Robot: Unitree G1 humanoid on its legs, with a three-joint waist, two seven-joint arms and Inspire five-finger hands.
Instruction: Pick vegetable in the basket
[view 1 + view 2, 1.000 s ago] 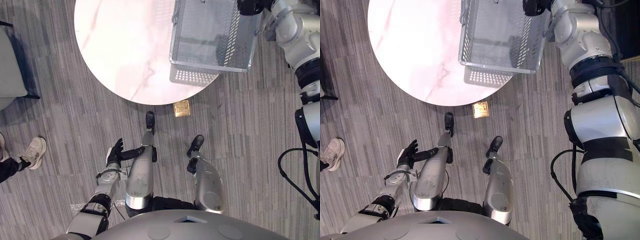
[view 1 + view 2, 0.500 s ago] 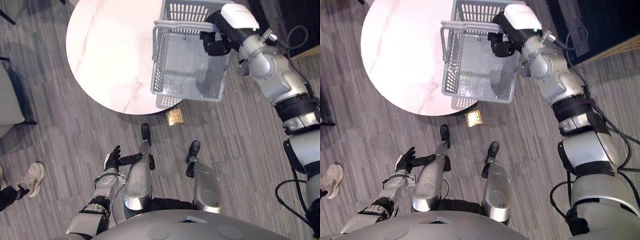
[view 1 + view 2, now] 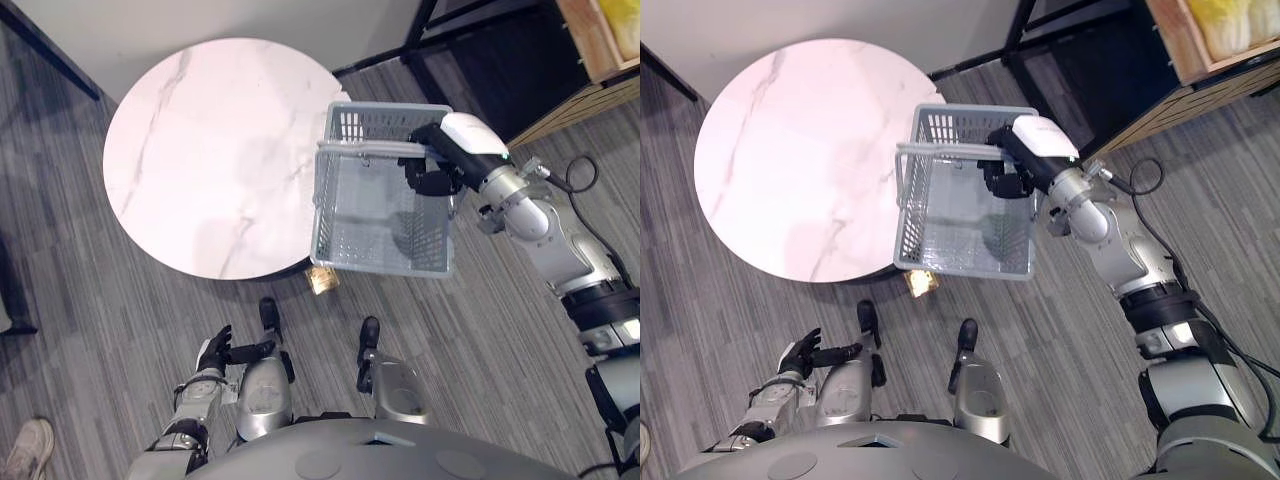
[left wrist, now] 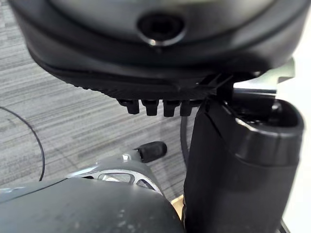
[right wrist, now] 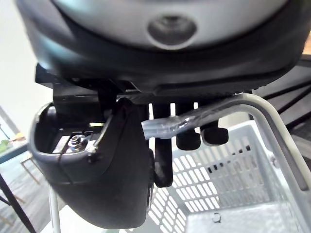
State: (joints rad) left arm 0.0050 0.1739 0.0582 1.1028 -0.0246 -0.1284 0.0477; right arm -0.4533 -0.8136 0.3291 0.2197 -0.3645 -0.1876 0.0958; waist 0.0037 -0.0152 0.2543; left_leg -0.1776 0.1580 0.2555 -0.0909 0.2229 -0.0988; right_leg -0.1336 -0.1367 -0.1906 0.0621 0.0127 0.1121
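An empty grey mesh basket [image 3: 380, 215] hangs in the air over the right edge of the round marble table [image 3: 200, 150]. My right hand [image 3: 432, 172] is shut on its handle; in the right wrist view the fingers [image 5: 194, 131] curl round the handle bar [image 5: 228, 108]. Pale green leafy vegetables [image 3: 1220, 22] lie in a wooden crate [image 3: 1180, 50] on a shelf at the far right. My left hand [image 3: 215, 352] hangs low by my side, its fingers straight and holding nothing.
A dark metal shelf frame [image 3: 480, 40] stands behind the basket. A brass floor socket [image 3: 322, 281] lies on the grey carpet under the table's edge. A person's shoe [image 3: 25, 448] shows at the lower left corner.
The whole picture has shifted, so the camera has moved and now takes in the full table and the shelf. My right hand has kept hold of the basket's handle. The left hand stays idle.
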